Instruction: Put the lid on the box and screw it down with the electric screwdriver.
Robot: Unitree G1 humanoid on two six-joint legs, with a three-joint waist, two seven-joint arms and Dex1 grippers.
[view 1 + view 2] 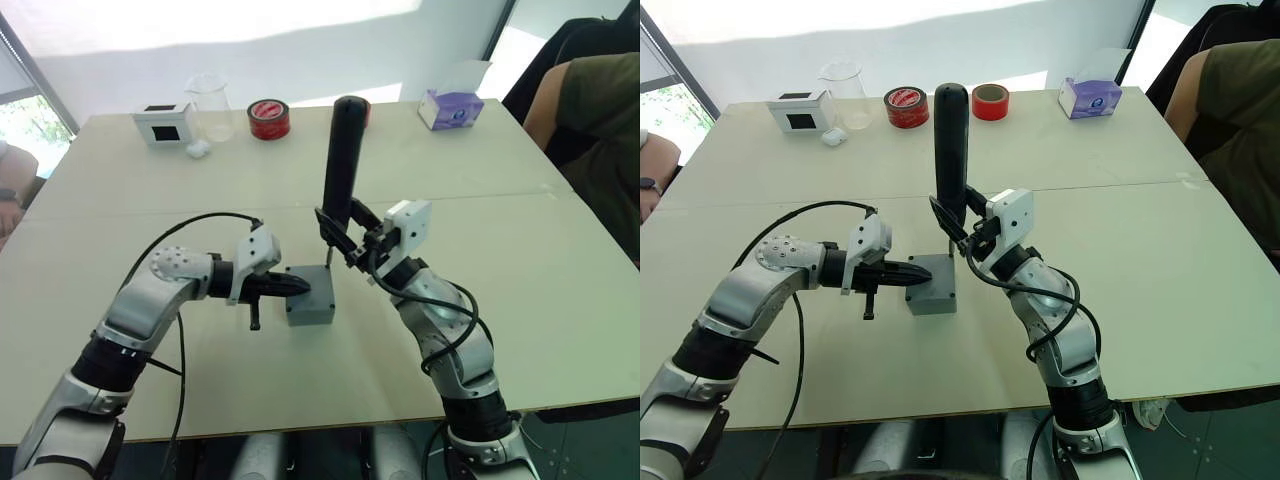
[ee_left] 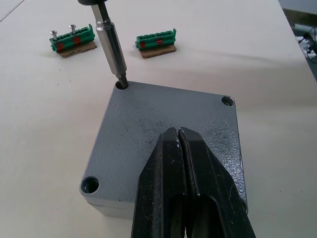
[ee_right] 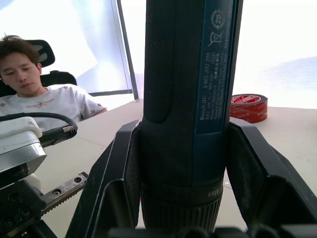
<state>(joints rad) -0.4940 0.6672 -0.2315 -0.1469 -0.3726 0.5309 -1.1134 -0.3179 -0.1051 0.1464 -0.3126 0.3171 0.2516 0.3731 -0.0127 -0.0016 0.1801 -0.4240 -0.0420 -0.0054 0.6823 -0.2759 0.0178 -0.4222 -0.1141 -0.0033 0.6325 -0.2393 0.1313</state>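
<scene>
The lid [image 2: 168, 134] sits on the box [image 1: 311, 308], near you at table centre. Your left gripper [image 2: 179, 148], fingers together, presses down on it from nine o'clock. Your right gripper [image 1: 345, 237], clamped on the screwdriver [image 1: 340, 160], holds it upright, bit [image 2: 111, 42] in the far corner hole at twelve o'clock. If the tool tilts, the bit may slip and shift the lid.

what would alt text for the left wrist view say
A metal screwdriver bit stands in one corner screw hole of the grey lid seated on the box. The left tool, shut, presses down on the lid. Two green terminal blocks lie on the table beyond.
</scene>
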